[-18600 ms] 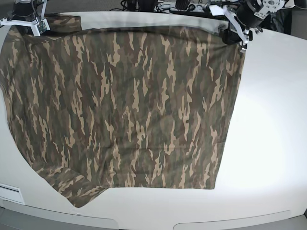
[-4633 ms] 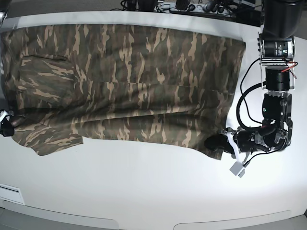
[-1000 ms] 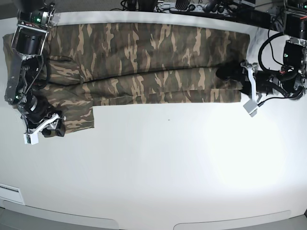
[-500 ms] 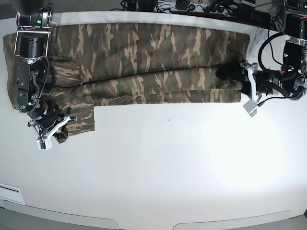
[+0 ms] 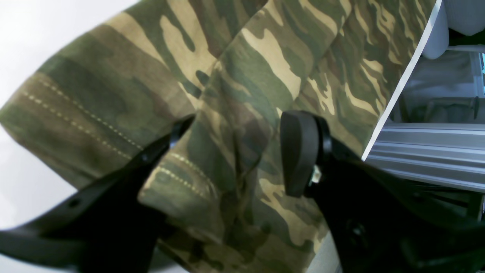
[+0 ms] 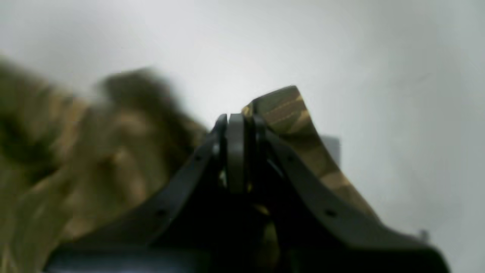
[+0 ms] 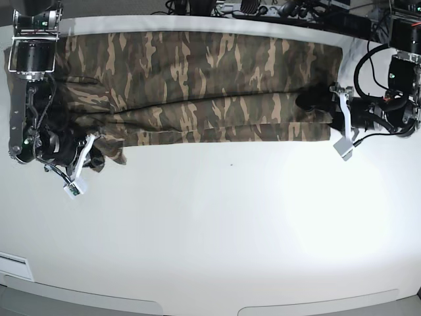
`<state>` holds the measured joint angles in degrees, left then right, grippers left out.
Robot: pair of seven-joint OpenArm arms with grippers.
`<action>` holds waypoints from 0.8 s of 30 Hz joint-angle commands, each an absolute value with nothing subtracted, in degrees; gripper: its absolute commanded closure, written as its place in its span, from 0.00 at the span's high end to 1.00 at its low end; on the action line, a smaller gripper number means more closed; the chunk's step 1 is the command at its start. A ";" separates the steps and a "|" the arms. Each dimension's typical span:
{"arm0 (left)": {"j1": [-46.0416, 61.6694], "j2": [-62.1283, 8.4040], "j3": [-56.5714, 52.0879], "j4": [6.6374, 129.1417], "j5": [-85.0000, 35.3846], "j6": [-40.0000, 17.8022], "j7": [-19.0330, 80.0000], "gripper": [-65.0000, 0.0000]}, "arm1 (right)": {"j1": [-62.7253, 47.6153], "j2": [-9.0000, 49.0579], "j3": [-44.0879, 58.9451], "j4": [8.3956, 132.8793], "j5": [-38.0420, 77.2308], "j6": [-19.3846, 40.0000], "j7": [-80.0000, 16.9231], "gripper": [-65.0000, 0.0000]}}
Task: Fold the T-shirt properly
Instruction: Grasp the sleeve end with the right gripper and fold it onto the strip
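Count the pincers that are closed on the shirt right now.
1. The right pincer is shut on a corner of the T-shirt at the base view's left. The left pincer straddles the hem at the other end, jaws open.

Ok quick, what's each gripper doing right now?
Left gripper: open, jaws straddling the T-shirt hem, not clamped.
Right gripper: shut on the T-shirt's sleeve edge.

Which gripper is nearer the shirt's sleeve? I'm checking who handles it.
Right. The right gripper is shut on the T-shirt at the sleeve's corner; the left gripper straddles the hem at the far end, fingers apart.
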<state>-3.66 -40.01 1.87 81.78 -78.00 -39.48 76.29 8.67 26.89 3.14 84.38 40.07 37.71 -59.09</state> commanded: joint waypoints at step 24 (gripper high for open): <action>-4.34 -41.08 1.48 82.46 -78.46 -40.00 74.96 0.53 | -17.78 36.86 21.50 112.73 78.41 40.00 -79.55 0.00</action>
